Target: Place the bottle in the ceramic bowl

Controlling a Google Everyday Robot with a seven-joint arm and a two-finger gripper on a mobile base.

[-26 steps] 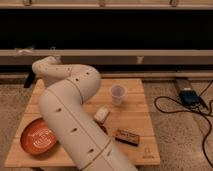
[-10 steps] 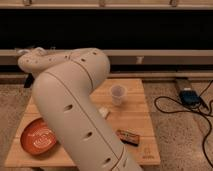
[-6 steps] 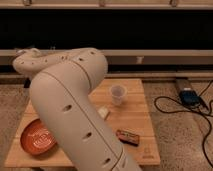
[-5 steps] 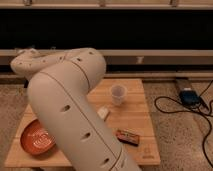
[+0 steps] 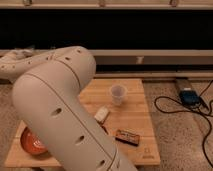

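Note:
The reddish-orange ceramic bowl [image 5: 31, 143] sits on the front left of the wooden table [image 5: 137, 117]; my white arm [image 5: 60, 100] covers most of it. The arm fills the left and middle of the view and reaches off toward the left edge. My gripper is not in view; it lies past or behind the arm on the left. The bottle is hidden or out of view. A short white oblong block [image 5: 101, 114] lies mid-table at the arm's edge.
A clear plastic cup [image 5: 118, 93] stands upright at the table's back middle. A small brown box [image 5: 126, 136] lies near the front right. A blue device [image 5: 189, 96] and black cables [image 5: 175, 107] lie on the floor to the right. A dark wall runs along the back.
My arm has swung leftward and closer to the camera, and it now covers more of the table's left side and the bowl. The cup, block and box have not moved.

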